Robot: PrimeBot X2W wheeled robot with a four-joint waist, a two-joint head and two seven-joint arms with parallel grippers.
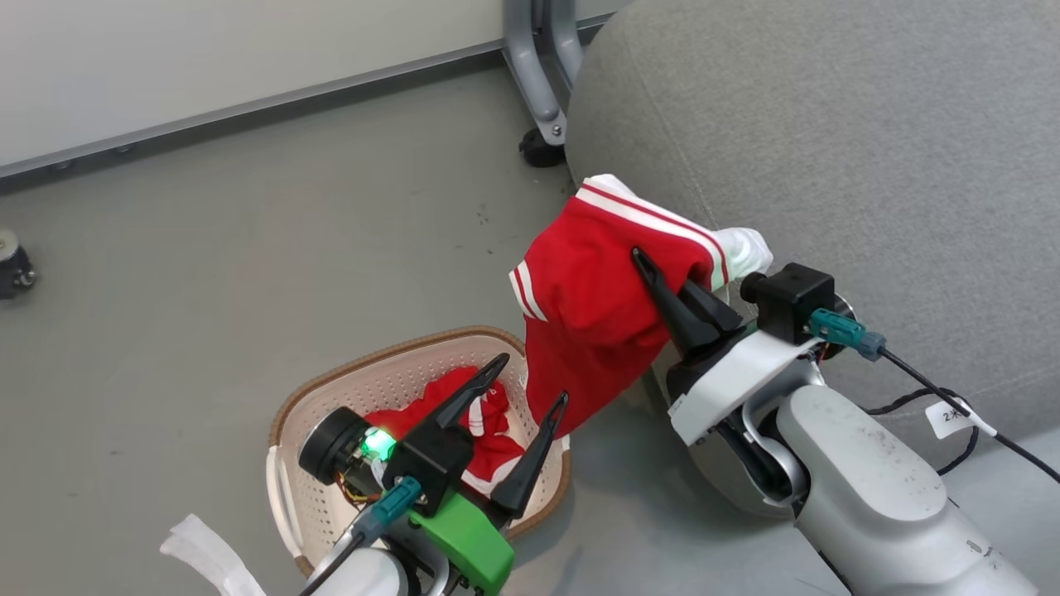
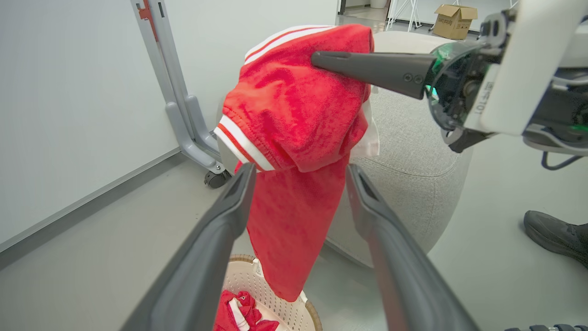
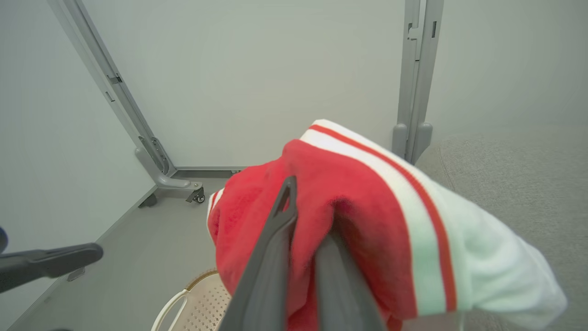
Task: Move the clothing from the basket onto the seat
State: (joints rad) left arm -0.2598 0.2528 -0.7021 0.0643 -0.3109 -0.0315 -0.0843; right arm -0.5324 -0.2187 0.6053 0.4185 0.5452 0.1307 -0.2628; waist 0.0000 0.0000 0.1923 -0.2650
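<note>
A red garment of the clothing (image 1: pixel 588 306) with white stripes hangs in the air against the front edge of the grey seat (image 1: pixel 828 124). My right gripper (image 1: pixel 646 265) is shut on its upper part, seen close in the right wrist view (image 3: pixel 308 211). Its lower end dangles above the cream basket (image 1: pixel 331 385). Another red garment (image 1: pixel 489 451) lies crumpled inside the basket. My left gripper (image 1: pixel 532 379) is open and empty above the basket. In the left wrist view its fingers (image 2: pixel 234 193) frame the hanging garment (image 2: pixel 294 105) without touching it.
A grey partition leg with a castor (image 1: pixel 538 99) stands by the seat's far left. A person's dark shoe (image 2: pixel 556 234) rests on the floor right of the seat. Cables (image 1: pixel 952 397) trail from my right wrist. A small wheeled part (image 1: pixel 12 265) sits far left.
</note>
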